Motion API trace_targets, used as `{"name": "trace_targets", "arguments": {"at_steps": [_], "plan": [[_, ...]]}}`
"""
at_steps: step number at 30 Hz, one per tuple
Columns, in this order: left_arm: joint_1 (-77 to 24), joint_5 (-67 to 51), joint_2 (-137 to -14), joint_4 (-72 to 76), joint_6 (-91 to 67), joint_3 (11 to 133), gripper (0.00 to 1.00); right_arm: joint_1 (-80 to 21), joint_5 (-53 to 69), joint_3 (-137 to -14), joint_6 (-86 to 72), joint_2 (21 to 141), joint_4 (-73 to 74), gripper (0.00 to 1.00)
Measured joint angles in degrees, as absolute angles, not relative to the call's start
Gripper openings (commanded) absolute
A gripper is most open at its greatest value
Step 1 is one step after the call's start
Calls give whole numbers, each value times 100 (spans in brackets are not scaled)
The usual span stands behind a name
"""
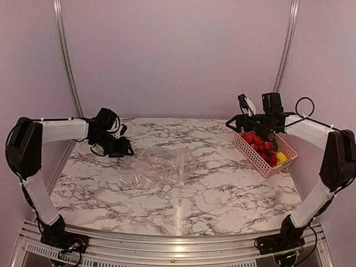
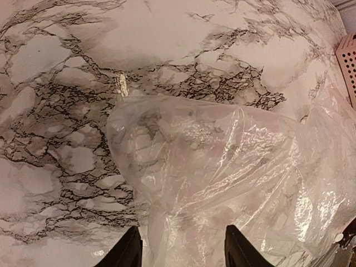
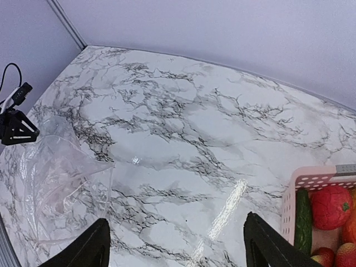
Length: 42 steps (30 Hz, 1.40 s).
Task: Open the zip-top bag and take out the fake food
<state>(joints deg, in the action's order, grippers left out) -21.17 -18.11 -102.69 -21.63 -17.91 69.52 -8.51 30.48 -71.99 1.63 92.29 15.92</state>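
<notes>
The zip-top bag point(image 1: 161, 166) lies crumpled and flat on the marble table, left of centre, with no food visible inside it. My left gripper point(image 1: 125, 149) hovers at its left edge. In the left wrist view the bag point(image 2: 233, 167) fills the lower right, and the left gripper point(image 2: 182, 239) is open with a fold of clear plastic running between its fingers, not pinched. The fake food point(image 1: 266, 147) sits in the pink basket point(image 1: 251, 157) at the right. My right gripper point(image 1: 235, 123) hangs open over the table beside the basket; the right gripper point(image 3: 175, 250) holds nothing. A red tomato point(image 3: 331, 206) and a green cucumber point(image 3: 302, 219) show in the basket.
Aluminium frame posts point(image 1: 67, 55) and pale walls enclose the table on three sides. The pink basket point(image 3: 311, 181) sits close to the right wall. Bare marble point(image 3: 183, 139) lies between the bag and the basket.
</notes>
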Motion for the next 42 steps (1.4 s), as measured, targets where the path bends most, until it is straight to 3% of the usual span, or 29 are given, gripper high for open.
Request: {"name": "trace_targets", "arguments": {"at_steps": [3, 4, 10, 12, 21, 30, 42], "plan": [[-2217, -1409, -10082, -2432, -1555, 7057, 97, -1100, 3199, -6943, 62, 9056, 1406, 84], [-2244, -1256, -9968, -2530, -1520, 7070, 99, -1177, 3236, -6853, 30, 8989, 1361, 86], [-2237, -486, -9271, -2908, -1278, 7258, 99, -1452, 3424, -6351, -150, 8556, 1199, 92], [-2228, -351, -9024, -2917, -1249, 7275, 99, -1476, 3454, -6204, -198, 8359, 1157, 99], [-2228, 209, -7717, -2869, -1573, 7094, 99, -1487, 3378, -5586, -320, 7142, 1092, 99], [-2228, 576, -6624, -2731, -2027, 5804, 99, -1490, 3035, -4495, -565, 6093, 895, 99], [-2228, 659, -6239, -2543, -2333, 4757, 99, -1490, 2790, -3813, -790, 5516, 812, 99]]}}
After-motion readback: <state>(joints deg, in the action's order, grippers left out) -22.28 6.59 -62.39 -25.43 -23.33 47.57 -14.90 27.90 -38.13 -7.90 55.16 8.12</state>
